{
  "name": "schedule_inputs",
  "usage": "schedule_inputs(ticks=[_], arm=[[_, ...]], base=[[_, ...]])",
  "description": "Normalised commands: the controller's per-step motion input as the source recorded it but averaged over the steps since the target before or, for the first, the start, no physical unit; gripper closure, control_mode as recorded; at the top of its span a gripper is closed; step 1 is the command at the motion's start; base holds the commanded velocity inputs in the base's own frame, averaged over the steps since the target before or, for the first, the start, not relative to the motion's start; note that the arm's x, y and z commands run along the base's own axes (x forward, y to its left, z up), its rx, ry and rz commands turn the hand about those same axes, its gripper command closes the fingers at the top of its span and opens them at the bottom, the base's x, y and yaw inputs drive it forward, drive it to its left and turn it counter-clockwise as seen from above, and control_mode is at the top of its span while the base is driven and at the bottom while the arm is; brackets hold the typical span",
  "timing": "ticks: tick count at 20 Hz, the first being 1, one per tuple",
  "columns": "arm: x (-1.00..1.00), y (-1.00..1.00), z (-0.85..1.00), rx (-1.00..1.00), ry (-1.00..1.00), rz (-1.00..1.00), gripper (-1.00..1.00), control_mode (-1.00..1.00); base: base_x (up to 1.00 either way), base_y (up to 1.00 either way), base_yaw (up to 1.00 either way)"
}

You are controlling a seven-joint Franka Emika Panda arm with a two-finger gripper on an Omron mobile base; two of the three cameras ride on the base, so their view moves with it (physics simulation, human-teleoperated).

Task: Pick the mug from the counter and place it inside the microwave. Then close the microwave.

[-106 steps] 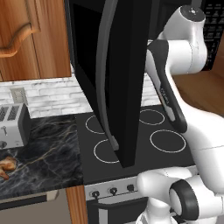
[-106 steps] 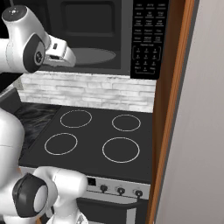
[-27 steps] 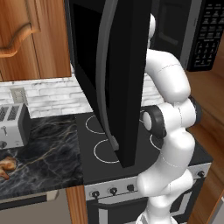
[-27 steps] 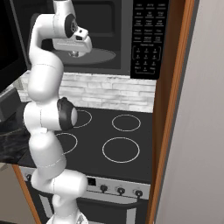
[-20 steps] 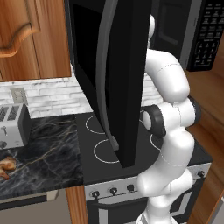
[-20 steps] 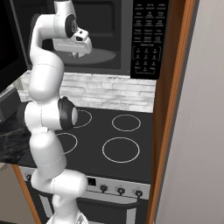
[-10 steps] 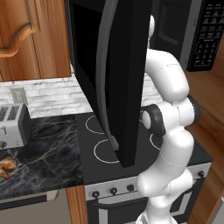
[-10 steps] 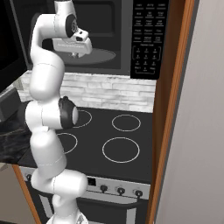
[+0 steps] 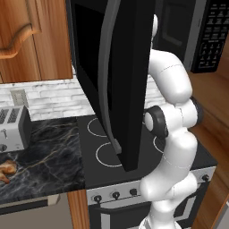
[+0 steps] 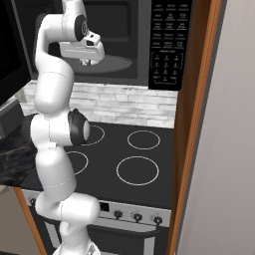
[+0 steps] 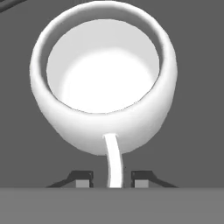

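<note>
The white mug [image 11: 105, 83] sits upright on the grey microwave [image 10: 164, 45] floor, directly ahead of the pincer [image 11: 112, 179]. Its thin handle runs between the fingertips [image 11: 82, 180], which stand narrowly parted, apparently not touching it.

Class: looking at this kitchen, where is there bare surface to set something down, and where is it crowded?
Free: the stovetop, bare across its four rings; the counter between toaster and stovetop. Crowded: the microwave cavity, where the gripper hangs at the mug; the counter's left edge, by the pastry.
</note>
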Motion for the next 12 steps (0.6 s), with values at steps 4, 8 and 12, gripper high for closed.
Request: schedule_inputs(ticks=[4,8,12], arm=[[-0.09,0.00,0.00,0.00,0.00,0.00,-1.00,-1.00],[-0.26,0.00,0.01,0.00,-0.03,0.00,-1.00,-1.00],[-0.69,0.00,0.02,0.00,-0.14,0.00,-1.00,-1.00]], base=[[0.00,0.00,0.00],[0.00,0.00,0.00],[0.00,0.00,0.00]])
